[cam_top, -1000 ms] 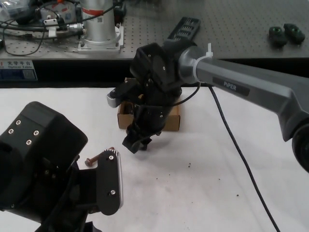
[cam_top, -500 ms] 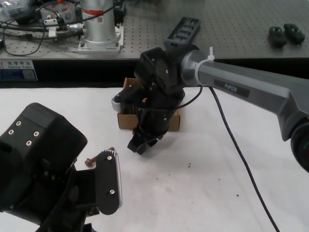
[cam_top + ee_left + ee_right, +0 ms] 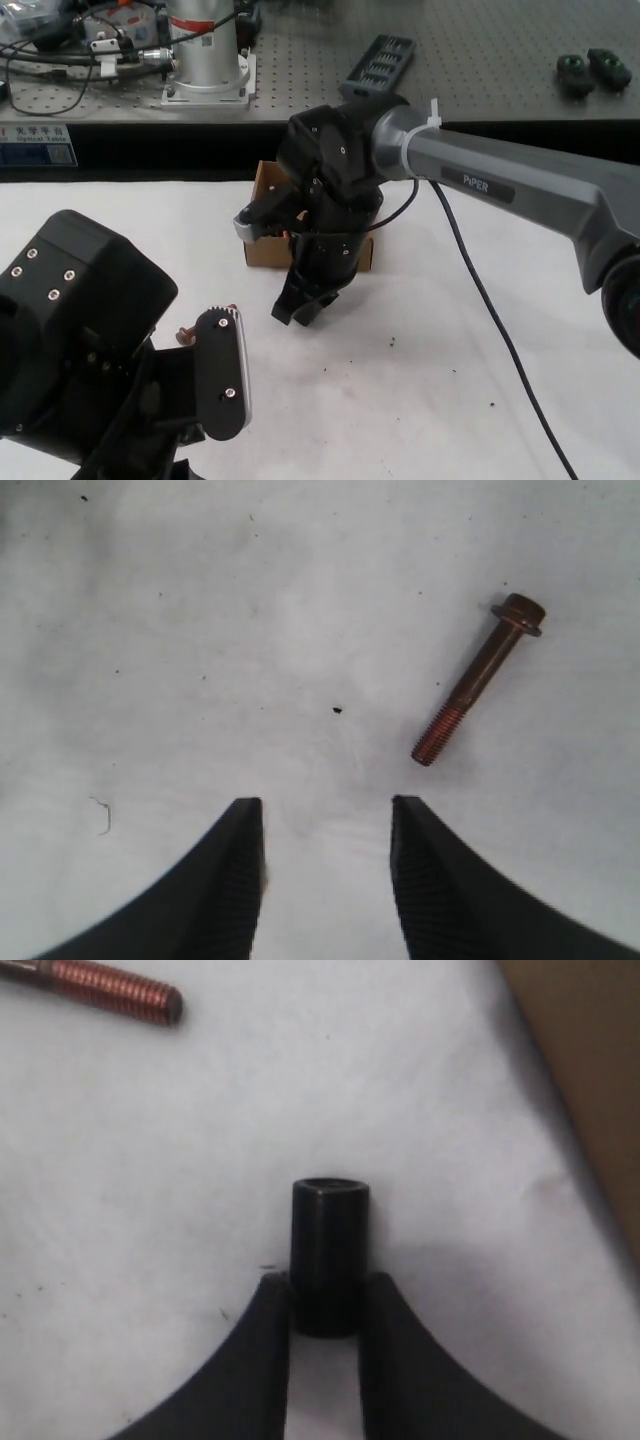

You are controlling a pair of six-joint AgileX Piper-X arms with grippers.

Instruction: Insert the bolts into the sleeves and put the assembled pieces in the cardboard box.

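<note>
Sam: On the white cloth (image 3: 150, 620), near the left gripper (image 3: 327, 815), lies a copper bolt (image 3: 478, 678). Is it picked up?

Jo: No. It lies flat, off to one side of the fingers and not between them. The two fingers are spread apart and hold nothing.

Sam: And the right gripper (image 3: 327, 1285)?

Jo: It pinches a black sleeve (image 3: 330, 1240) tight by one end. The other end pokes out past the fingertips. From up high, that gripper hangs just in front of the cardboard box (image 3: 262, 250).

Sam: So which step is this?

Jo: I think it is the getting-ready step. One arm has the sleeve. The other arm has to grab the bolt.

Sam: What does the next move need?

Jo: I think the left gripper has to slide over so the bolt sits between its fingers. Then it should squeeze the smooth part near the head. The threaded tip has to be left free so it can go into the sleeve. After that both arms must line up straight, or the bolt may bump the sleeve's rim.

Sam: What is in the box?

Jo: I cannot tell. The right arm covers the inside. I can see its brown walls.

Sam: Is any piece ready?

Jo: Not this one. No bolt sits in this sleeve yet, so it cannot go in the box.
</note>
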